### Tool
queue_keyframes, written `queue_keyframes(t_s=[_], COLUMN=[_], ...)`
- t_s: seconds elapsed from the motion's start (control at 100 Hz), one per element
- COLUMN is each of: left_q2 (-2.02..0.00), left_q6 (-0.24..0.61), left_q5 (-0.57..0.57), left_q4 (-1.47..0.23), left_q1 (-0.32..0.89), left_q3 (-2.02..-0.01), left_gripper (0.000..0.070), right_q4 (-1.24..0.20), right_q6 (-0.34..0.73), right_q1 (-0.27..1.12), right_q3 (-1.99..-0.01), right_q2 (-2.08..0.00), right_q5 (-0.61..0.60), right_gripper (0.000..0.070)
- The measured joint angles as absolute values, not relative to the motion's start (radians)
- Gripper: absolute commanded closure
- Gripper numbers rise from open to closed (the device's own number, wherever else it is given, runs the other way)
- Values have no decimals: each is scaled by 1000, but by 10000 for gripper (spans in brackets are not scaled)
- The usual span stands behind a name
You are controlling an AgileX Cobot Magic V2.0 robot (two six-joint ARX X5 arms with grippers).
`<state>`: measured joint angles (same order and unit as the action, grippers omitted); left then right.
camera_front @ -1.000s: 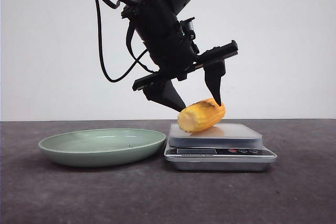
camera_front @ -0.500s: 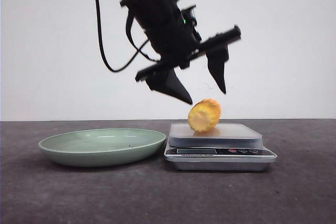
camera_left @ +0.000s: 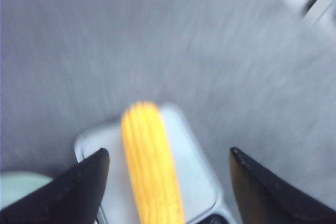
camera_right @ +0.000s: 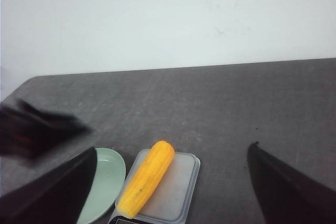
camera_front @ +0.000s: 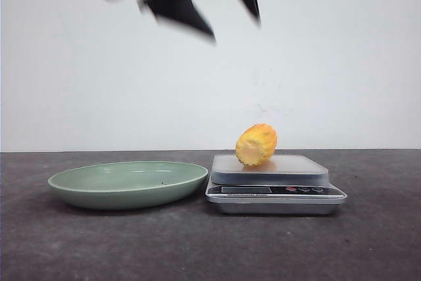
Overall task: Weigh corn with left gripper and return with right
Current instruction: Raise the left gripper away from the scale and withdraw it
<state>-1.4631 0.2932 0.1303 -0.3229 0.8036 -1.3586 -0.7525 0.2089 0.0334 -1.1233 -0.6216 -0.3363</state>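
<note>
The corn [camera_front: 256, 144], a yellow-orange ridged cob, lies on the platform of the silver scale [camera_front: 296, 162], its round end toward the front camera. My left gripper [camera_front: 233, 24] is open and empty, blurred, high above the scale. In the left wrist view the corn [camera_left: 149, 161] lies on the scale [camera_left: 197, 171] far below the spread fingers of the left gripper [camera_left: 169, 151]. My right gripper [camera_right: 174, 147] is open and empty, high up; below it are the corn [camera_right: 147, 178] and the scale [camera_right: 178, 190]. The right gripper is outside the front view.
A shallow pale green plate [camera_front: 128, 189] stands just left of the scale on the dark table; it also shows in the right wrist view [camera_right: 107, 182]. The blurred left arm [camera_right: 37, 129] shows in the right wrist view. A white wall stands behind.
My left gripper let go of the corn and rose quickly to the top of the front view. The corn rolled end-on to the camera and rests on the scale.
</note>
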Motion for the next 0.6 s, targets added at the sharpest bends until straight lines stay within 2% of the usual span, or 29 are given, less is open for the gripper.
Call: queue_keyframes(t_s=[0.22, 0.42, 0.6], left_q2=[-1104, -817, -651], left_q6=[199, 183, 183], left_q5=[206, 249, 407], left_q4=[-492, -677, -836], left_q1=[811, 816, 817], left_q3=[-1364, -1366, -1373], left_gripper=[261, 262, 261], right_q4=[-752, -752, -751], right_q6=[206, 202, 183], right_q1=[40, 72, 101], right_q3=[-1123, -1123, -1123], right_q2=[-622, -625, -662], right_q5=[-336, -336, -336], right_gripper=[120, 120, 120])
